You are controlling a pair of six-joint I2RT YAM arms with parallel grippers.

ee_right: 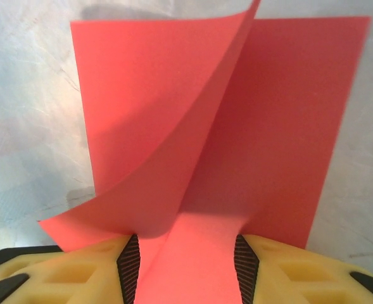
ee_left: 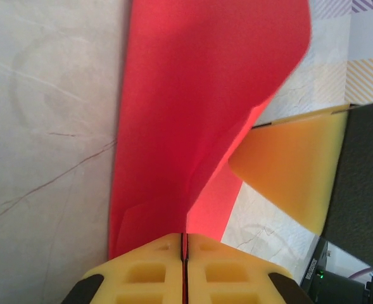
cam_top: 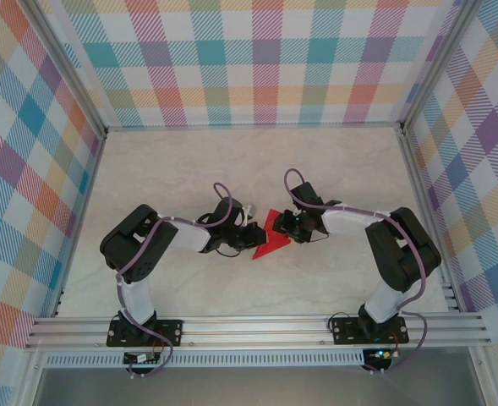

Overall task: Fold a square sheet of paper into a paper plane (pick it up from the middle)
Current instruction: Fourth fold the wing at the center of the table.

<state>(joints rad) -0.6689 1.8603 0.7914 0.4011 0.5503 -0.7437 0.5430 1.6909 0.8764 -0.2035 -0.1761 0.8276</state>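
Note:
The square sheet of paper point(cam_top: 270, 237), bright red, lies between my two grippers near the middle of the table, bent into two curving flaps. My left gripper point(cam_top: 250, 233) is shut on its edge, the yellow jaws point(ee_left: 184, 240) pressed together with the red paper point(ee_left: 192, 95) rising out of the seam. My right gripper point(cam_top: 287, 227) meets the sheet from the other side. Its jaws point(ee_right: 185, 253) stand apart, and the paper point(ee_right: 268, 126) runs through the gap with one flap curling left. Both right fingers show at the sheet. The paper plane is out of view.
The marble-patterned tabletop point(cam_top: 189, 161) is fenced by checkered walls point(cam_top: 257, 59) and aluminium posts point(cam_top: 418, 169). A metal rail point(cam_top: 257, 330) carries both arm bases along the near edge.

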